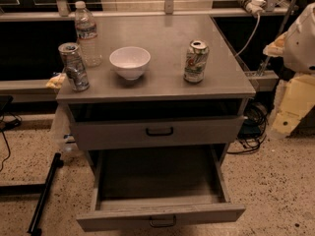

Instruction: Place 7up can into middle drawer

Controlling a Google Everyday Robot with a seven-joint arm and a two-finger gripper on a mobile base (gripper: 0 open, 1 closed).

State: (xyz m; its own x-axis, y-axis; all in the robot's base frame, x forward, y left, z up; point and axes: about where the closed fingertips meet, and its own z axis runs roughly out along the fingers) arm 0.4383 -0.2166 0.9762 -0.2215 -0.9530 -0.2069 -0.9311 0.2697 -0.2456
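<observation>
The 7up can (196, 62), whitish with green and red markings and a silver top, stands upright on the right part of the grey cabinet top (167, 85). The middle drawer (118, 219), the lowest one in view, is pulled out towards me; its inside shows nothing in it, and its dark loop handle sits on the front panel. My arm's white shell and the pale gripper (294, 102) are at the right edge of the view, well to the right of the can and apart from it, above the floor.
A darker slim can (74, 67), a clear water bottle (87, 33) and a white bowl (130, 62) stand on the cabinet top's left and middle. The drawer above (157, 132) is closed. Cables lie on the floor at right, and a black pole lies at left.
</observation>
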